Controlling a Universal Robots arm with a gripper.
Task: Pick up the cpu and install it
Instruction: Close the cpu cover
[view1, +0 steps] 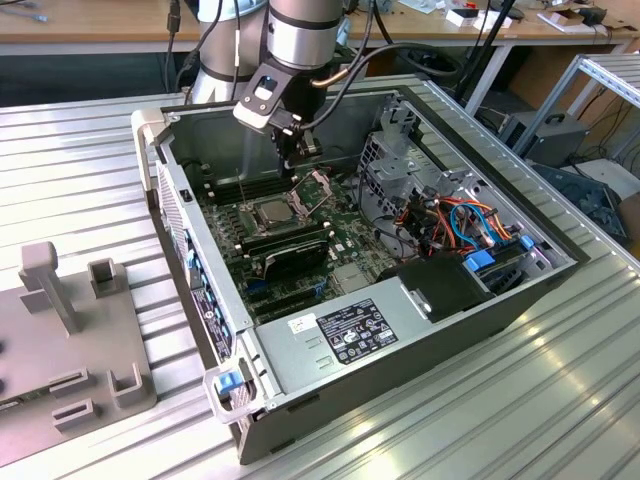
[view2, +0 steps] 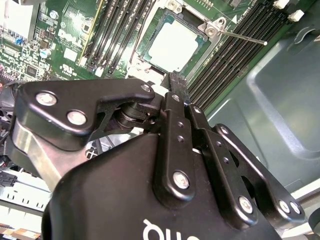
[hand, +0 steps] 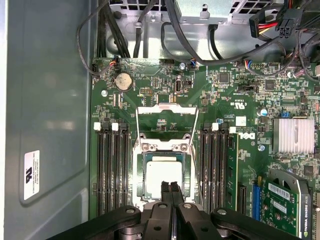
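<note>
The cpu (hand: 161, 172) lies flat in the square socket on the green motherboard (hand: 150, 82), its silver top showing in both wrist views (view2: 172, 46) and in the exterior view (view1: 272, 211). The socket's hinged plate (hand: 165, 112) stands open, and its thin lever rod (view2: 245, 38) sticks up from the board. My gripper (hand: 170, 186) hangs just above the cpu's edge, shut, with its two black fingertips pressed together and nothing between them. In the exterior view the gripper (view1: 297, 165) reaches down into the open computer case (view1: 190, 250) over the socket.
Black memory slots (hand: 111, 170) flank the socket on both sides. A graphics card (hand: 287, 200) and a finned heatsink (hand: 294, 135) sit beside it. Cables (view1: 455, 225) and a drive cage (view1: 395, 160) fill the case's far side. A grey fixture (view1: 70, 340) stands at the exterior view's left.
</note>
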